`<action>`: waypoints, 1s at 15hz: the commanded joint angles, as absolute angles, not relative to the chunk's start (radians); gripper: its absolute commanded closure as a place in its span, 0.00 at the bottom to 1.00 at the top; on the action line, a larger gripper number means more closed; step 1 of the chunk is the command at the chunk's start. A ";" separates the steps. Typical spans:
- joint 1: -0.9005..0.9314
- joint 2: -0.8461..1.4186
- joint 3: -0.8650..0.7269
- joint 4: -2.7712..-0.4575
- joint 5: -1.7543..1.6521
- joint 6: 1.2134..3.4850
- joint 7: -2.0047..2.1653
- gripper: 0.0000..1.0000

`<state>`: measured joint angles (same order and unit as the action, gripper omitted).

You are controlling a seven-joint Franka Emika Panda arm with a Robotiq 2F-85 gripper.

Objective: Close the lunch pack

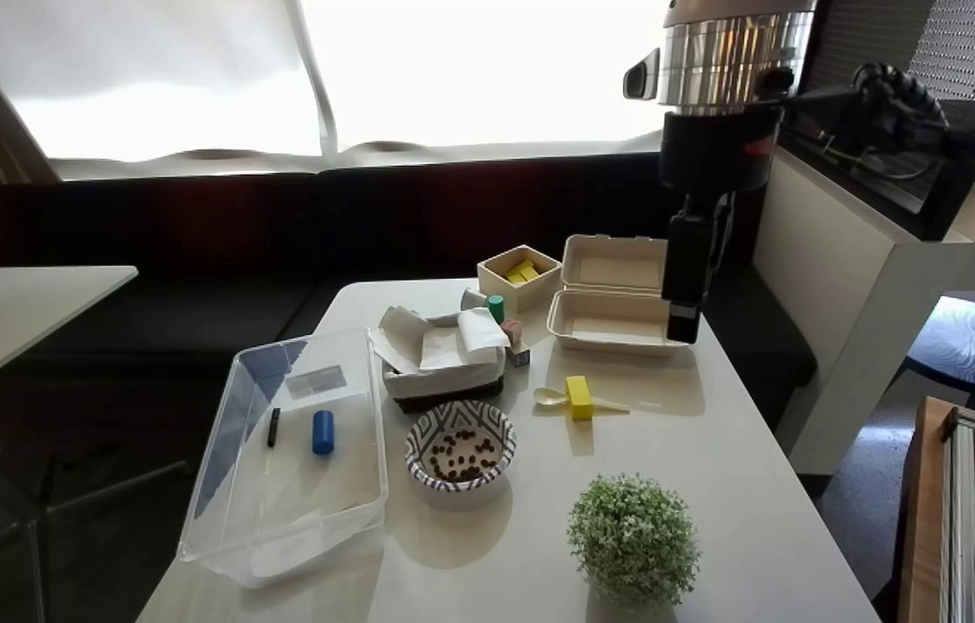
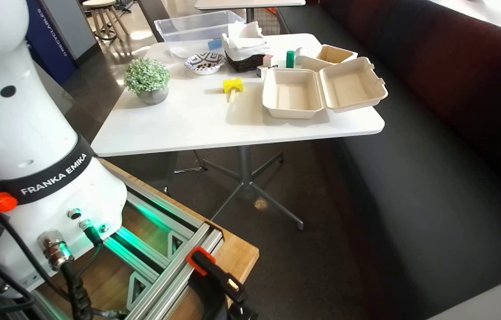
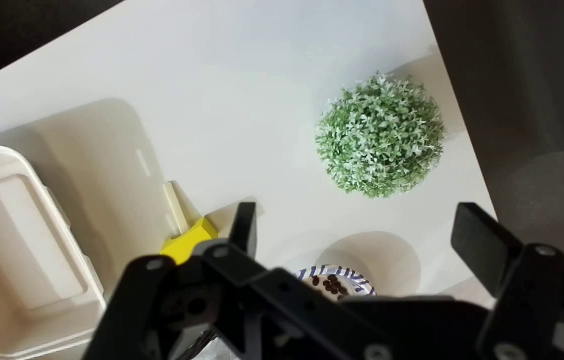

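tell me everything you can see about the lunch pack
The lunch pack is a cream, matte, rectangular clamshell, apparently molded fiber. Its lid, hinged along one side, stands open, tilted back past upright, with two tabs on its free edge. The base rests flat on the white table, beside the tub; contact with that tub is unclear.

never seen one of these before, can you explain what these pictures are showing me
This is a robot arm with a grasping tool at its end. Two pictures come from cameras standing outside the robot; the third comes from a camera on its wrist, looking down. On the table are an open lunch box, a clear bin, a basket, a bowl, a plant, a yellow block and a spoon, among other things. The tool is open, holding nothing.
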<state>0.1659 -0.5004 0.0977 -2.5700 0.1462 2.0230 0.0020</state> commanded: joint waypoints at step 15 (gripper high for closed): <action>-0.137 -0.104 -0.171 -2.209 0.283 2.083 0.194 0.00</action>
<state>-0.1139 -0.2161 -0.1587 -2.3014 0.2221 2.0533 0.1248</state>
